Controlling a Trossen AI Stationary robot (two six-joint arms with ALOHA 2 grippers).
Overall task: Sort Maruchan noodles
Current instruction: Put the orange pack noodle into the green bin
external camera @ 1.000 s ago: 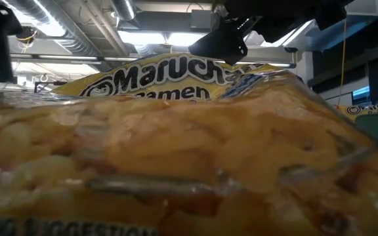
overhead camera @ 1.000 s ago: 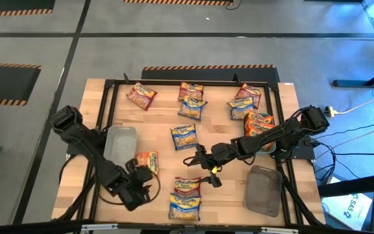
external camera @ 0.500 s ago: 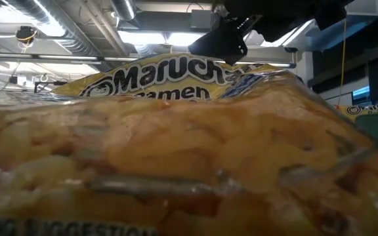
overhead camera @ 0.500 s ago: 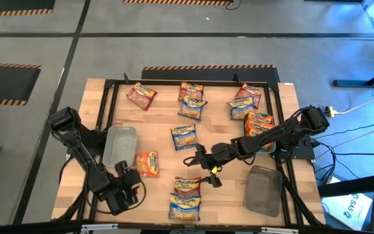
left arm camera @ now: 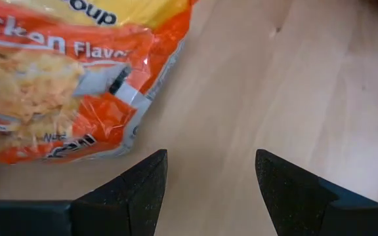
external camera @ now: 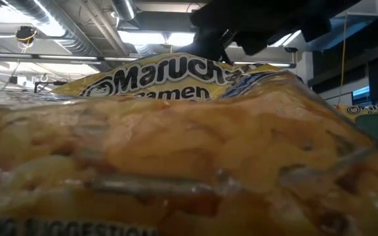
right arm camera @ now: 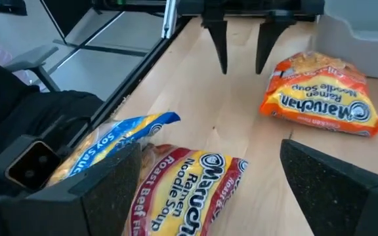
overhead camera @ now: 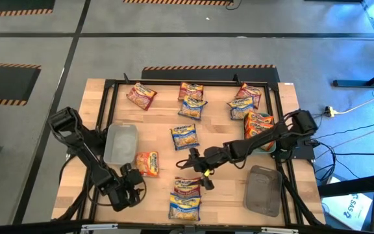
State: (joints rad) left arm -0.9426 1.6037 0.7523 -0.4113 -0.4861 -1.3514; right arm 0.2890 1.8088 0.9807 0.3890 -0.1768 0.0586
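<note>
Hanging at the front of the bench point(overhead camera: 154, 130), the left end effector point(overhead camera: 125, 192) has its fingers point(left arm camera: 133, 190) spread apart and grips nothing; bare wood shows between them. Just beyond it lies an orange packet point(overhead camera: 147, 163), flat on the bench beside a clear tray point(overhead camera: 119, 144). The right end effector point(overhead camera: 198, 175) sits near bench centre, jaws wide apart and empty, directly above a maroon packet point(overhead camera: 188, 187). That packet overlaps a blue packet point(overhead camera: 184, 207) at the front edge. A grey tray point(overhead camera: 263, 190) sits front right. A single blue-and-yellow packet point(overhead camera: 184, 136) lies mid-bench. More packets lie along the far side: one at far left point(overhead camera: 141, 95), a pair in the middle point(overhead camera: 191, 101), a cluster at far right point(overhead camera: 245, 101), and an orange one point(overhead camera: 258, 123) at the right edge.
</note>
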